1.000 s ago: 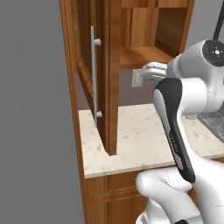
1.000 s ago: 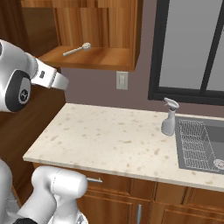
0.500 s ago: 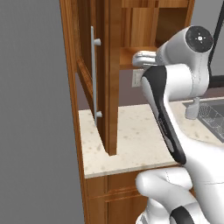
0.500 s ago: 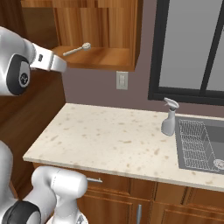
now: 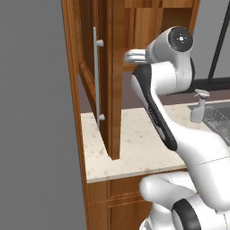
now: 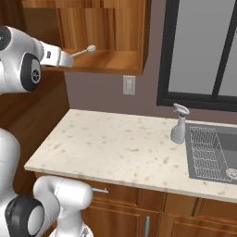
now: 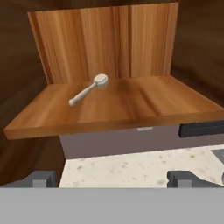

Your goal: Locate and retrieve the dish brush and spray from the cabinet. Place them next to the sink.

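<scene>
The tool (image 7: 111, 178), its two dark fingertips spread wide with nothing between them, hangs level with the open front of the tall reddish-brown wooden wall cabinet (image 5: 114, 85), short of the shelf edge. Directly ahead of the tool, on the cabinet's wooden shelf (image 7: 131, 105), lies the slender pale grey dish brush with a round head (image 7: 89, 89), flat and slanted, handle end nearer the tool and to its left, head farther in; it is the only item visible in the cabinet. The step in hand appears to be the reach for the brush. To do it well, the tool should advance over the shelf, shift towards the handle, turn so its fingers straddle the thin shaft crosswise, and descend until they nearly meet the wood before closing. Below the tool and well off to its right, the small pale grey-white spray bottle (image 6: 178, 124) stands upright on the beige speckled counter (image 6: 115, 148), just beside the dark grey rectangular metal sink (image 6: 213, 150) holding a wire rack.
</scene>
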